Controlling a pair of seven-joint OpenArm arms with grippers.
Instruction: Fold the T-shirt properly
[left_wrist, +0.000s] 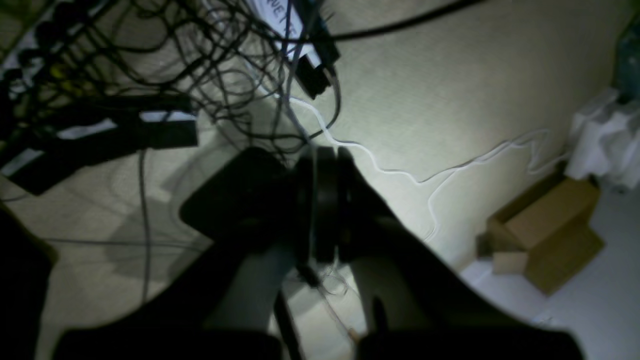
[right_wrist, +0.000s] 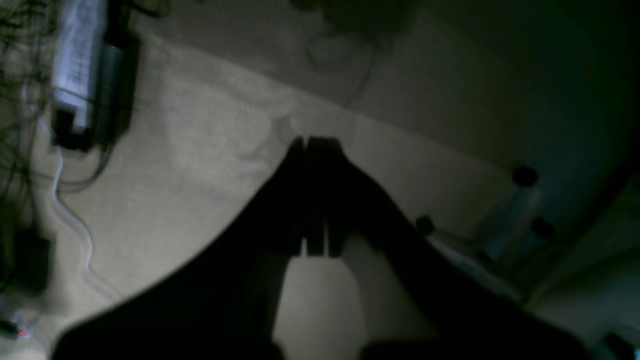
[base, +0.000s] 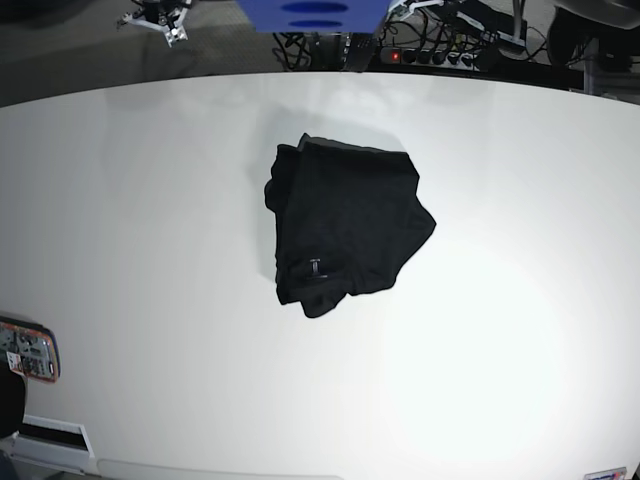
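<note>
The T-shirt (base: 345, 225) lies as a rumpled black bundle near the middle of the white table (base: 130, 210), with a small tag showing near its lower left edge. My right gripper appears at the top edge of the base view. In the left wrist view my left gripper (left_wrist: 325, 155) is shut with nothing between its fingers, hanging over a carpeted floor away from the shirt. My right gripper (right_wrist: 315, 142) is likewise shut and empty in the dim right wrist view, also over the floor. Neither wrist view shows the T-shirt.
A tangle of cables (left_wrist: 165, 60) and a cardboard box (left_wrist: 545, 230) lie on the floor under the left gripper. Behind the table sit a power strip (base: 430, 55) and a blue object (base: 310, 12). A small device (base: 25, 350) rests at the table's front left edge.
</note>
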